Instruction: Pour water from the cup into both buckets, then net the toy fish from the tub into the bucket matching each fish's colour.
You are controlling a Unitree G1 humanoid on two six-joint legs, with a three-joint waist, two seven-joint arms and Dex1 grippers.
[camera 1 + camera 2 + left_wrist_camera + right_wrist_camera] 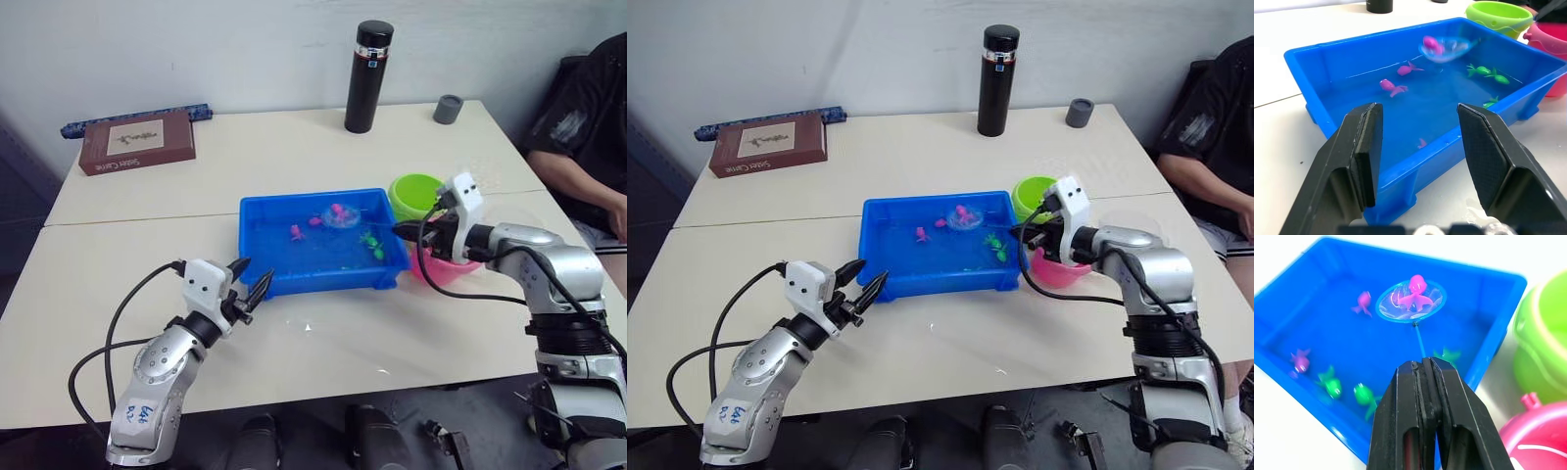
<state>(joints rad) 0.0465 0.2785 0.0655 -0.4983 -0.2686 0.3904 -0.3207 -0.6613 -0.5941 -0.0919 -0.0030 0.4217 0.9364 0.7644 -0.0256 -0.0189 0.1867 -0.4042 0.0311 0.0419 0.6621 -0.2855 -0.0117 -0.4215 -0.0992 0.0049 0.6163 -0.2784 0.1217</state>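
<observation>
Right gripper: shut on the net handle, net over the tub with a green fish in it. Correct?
Not quite. The right gripper is shut on the net handle and the net is over the tub, but the fish in it is a pink fish, not green. The right wrist view shows it; the green fish lie loose in the tub.

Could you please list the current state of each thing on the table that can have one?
Blue tub: holds water and fish.
Net: over the tub, a pink fish in its ring.
Right gripper: shut on the net's handle.
Left gripper: open, holding nothing.
Green bucket: upright.
Pink bucket: upright.
Black flask: upright, capped.
</observation>
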